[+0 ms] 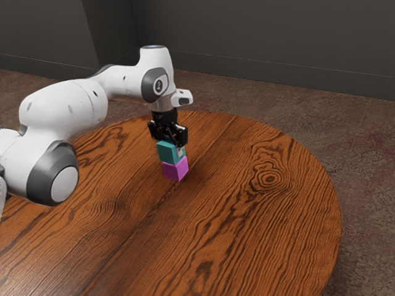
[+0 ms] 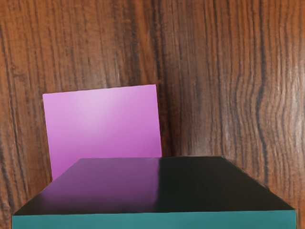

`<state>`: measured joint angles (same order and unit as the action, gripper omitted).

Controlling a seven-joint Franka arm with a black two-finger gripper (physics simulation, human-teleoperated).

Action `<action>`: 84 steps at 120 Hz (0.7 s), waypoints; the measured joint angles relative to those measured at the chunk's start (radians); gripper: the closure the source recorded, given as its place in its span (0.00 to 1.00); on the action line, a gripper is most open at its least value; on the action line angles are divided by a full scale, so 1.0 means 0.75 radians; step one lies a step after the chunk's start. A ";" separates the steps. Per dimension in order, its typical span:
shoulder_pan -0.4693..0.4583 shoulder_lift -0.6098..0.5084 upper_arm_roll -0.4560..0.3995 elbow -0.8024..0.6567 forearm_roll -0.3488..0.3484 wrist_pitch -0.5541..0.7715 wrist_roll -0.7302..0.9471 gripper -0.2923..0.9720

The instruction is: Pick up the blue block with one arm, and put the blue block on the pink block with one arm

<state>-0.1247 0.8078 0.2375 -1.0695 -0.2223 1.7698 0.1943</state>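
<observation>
Closest to the wrist camera is the blue block, more teal than blue, hanging just under the hand with the pink block beyond it on the wooden table.

In the exterior view the gripper stands a little left of the frame's center and points straight down. Its 2 black fingers press the upper part of the blue block from opposite sides, so the jaws are closed on it. Held high like this, the block's underside is free to meet the pink block below. No gap shows between the 2 blocks, though I cannot tell whether they touch.

The blue block looks close to a cube, with no clear long axis. It sits upright, top face level, its sides roughly parallel to the pink block's, shifted slightly toward the frame's upper left. That squared, vertical hold suits a flat stack on the table. By my judgement, lining the blue block up over the pink one and lowering it remain before release.
</observation>
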 joint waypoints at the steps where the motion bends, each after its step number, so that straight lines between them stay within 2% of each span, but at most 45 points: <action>1: 0.002 0.001 -0.001 0.001 0.001 0.001 0.000 0.47; 35: 0.077 0.080 -0.085 0.120 0.041 0.019 0.021 0.47; 84: 0.084 0.097 -0.092 0.145 0.052 0.023 0.036 0.47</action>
<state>-0.0613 0.8808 0.1685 -0.9607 -0.1834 1.7870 0.2213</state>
